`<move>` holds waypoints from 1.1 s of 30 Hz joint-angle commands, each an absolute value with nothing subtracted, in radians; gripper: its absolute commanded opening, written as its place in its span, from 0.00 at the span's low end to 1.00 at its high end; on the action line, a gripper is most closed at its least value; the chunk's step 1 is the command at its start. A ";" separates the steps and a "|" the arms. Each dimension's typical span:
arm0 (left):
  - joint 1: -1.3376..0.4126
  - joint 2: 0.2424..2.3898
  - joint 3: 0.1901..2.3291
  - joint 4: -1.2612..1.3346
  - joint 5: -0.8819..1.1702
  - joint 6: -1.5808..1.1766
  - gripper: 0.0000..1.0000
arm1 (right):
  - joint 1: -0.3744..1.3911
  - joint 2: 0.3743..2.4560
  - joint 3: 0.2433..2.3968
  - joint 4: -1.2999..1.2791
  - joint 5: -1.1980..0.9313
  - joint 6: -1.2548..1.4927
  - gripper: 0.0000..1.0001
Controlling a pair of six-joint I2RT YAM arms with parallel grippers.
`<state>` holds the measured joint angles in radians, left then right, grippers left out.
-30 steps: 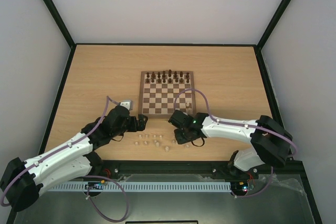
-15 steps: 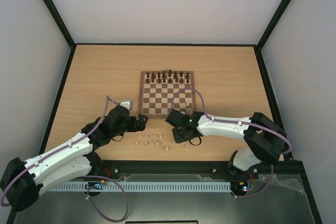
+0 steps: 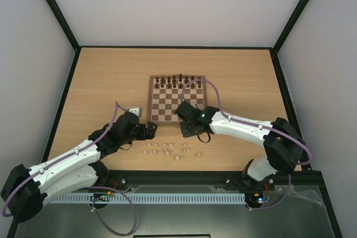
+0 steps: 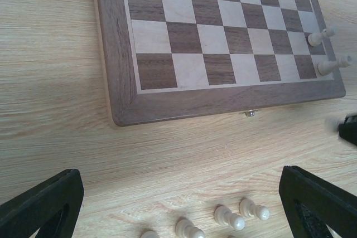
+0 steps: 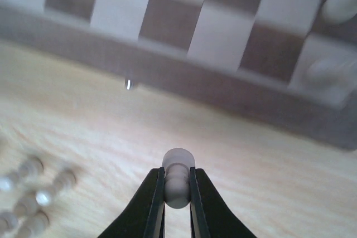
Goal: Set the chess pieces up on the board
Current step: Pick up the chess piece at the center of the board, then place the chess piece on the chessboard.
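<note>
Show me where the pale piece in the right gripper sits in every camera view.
Top external: hidden under the right gripper, just off the near side of the board.
Left wrist: not in it.
Right wrist: the pale piece is at bottom centre, pinched between the fingers.
Shared landmark: the board's brown near border.

On my right wrist feed, the right gripper (image 5: 177, 189) has its two black fingers pinched onto a small pale cream chess piece with a round head (image 5: 178, 161), the light wooden tabletop (image 5: 268, 154) behind it. The dark-and-cream checkered wooden board with a brown border (image 5: 184, 73) runs blurred across the top, two pale figures (image 5: 329, 73) standing on its right end. Several loose pale pieces (image 5: 28, 193) lie on the tabletop at lower left.
</note>
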<state>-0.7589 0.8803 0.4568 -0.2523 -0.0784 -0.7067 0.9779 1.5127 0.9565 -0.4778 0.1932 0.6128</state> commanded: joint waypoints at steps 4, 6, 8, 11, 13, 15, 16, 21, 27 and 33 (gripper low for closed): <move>-0.744 0.893 0.465 -0.237 -0.074 -0.688 0.99 | 0.834 1.550 1.131 -0.588 0.242 0.494 0.02; -0.741 0.895 0.466 -0.235 -0.071 -0.685 0.99 | 0.807 1.588 1.168 -0.588 0.232 0.477 0.02; -0.739 0.897 0.465 -0.234 -0.071 -0.684 0.99 | 0.789 1.631 1.200 -0.588 0.225 0.461 0.02; -0.735 0.894 0.464 -0.235 -0.069 -0.681 0.99 | 0.772 1.695 1.236 -0.589 0.220 0.447 0.02; -0.730 0.890 0.462 -0.235 -0.068 -0.682 0.99 | 0.765 1.730 1.249 -0.590 0.222 0.442 0.02; -0.727 0.886 0.460 -0.236 -0.067 -0.679 0.99 | 0.755 1.754 1.251 -0.582 0.222 0.438 0.02; -0.724 0.884 0.459 -0.238 -0.066 -0.679 0.99 | 0.749 1.763 1.252 -0.578 0.221 0.437 0.02; -0.714 0.884 0.457 -0.237 -0.060 -0.672 0.99 | 0.722 1.793 1.250 -0.568 0.229 0.433 0.02; -0.702 0.890 0.454 -0.230 -0.049 -0.666 0.99 | 0.693 1.816 1.259 -0.561 0.225 0.421 0.02; -0.691 0.891 0.451 -0.229 -0.042 -0.658 0.99 | 0.669 1.826 1.256 -0.553 0.217 0.413 0.02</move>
